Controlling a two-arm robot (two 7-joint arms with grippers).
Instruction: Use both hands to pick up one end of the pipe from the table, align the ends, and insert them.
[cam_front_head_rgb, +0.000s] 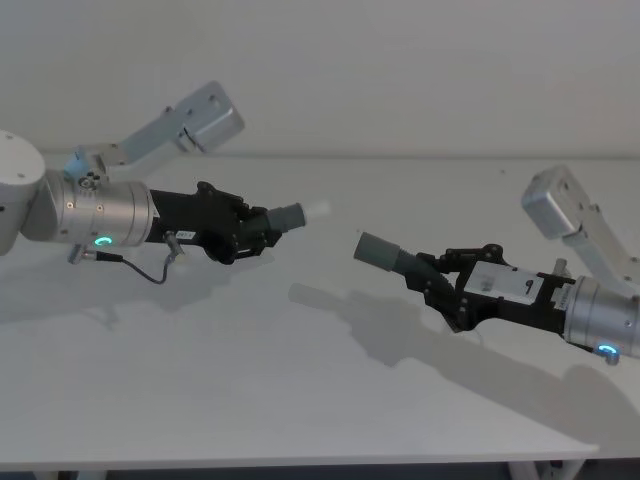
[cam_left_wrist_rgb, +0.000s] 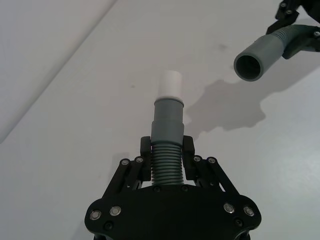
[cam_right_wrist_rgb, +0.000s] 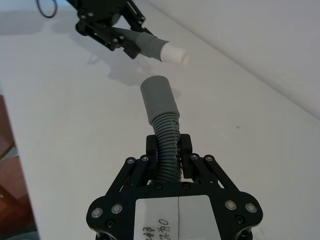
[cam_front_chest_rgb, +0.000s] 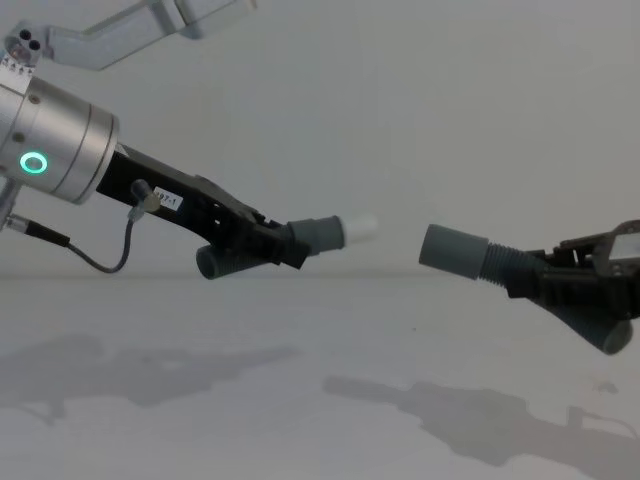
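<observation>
Left gripper: the black plastic two-fingered left gripper (cam_left_wrist_rgb: 167, 150) on its silver cylindrical arm is raised above the plain matte white table (cam_front_head_rgb: 300, 400), on the left of the head view; its fingers (cam_left_wrist_rgb: 188, 147) are clamped on the ribbed middle of one pipe piece.
Left pipe piece: a short dark-grey bent plastic tube (cam_front_head_rgb: 285, 217) with a smooth grey collar (cam_left_wrist_rgb: 168, 117) and a narrower white stub (cam_left_wrist_rgb: 172, 84) at its tip; it is held clear of the table and points toward the other arm.
Right gripper: the black plastic two-fingered right gripper (cam_right_wrist_rgb: 168, 150) comes in from the right, also lifted off the table, with its fingers (cam_right_wrist_rgb: 186, 146) pinched on the ribbed section of the second piece.
Right pipe piece: a second dark-grey bent plastic tube (cam_front_head_rgb: 385, 254) whose smooth collar (cam_right_wrist_rgb: 158, 96) is open and hollow at the end, seen in the left wrist view as a round dark mouth (cam_left_wrist_rgb: 249, 67).
Ends: the white stub (cam_front_chest_rgb: 358, 227) and the open collar (cam_front_chest_rgb: 452, 250) face each other across a clear gap, near but not touching; in the chest view they sit at roughly the same height, the collar a little lower.
Table: both arms cast shadows on it beneath the pieces.
</observation>
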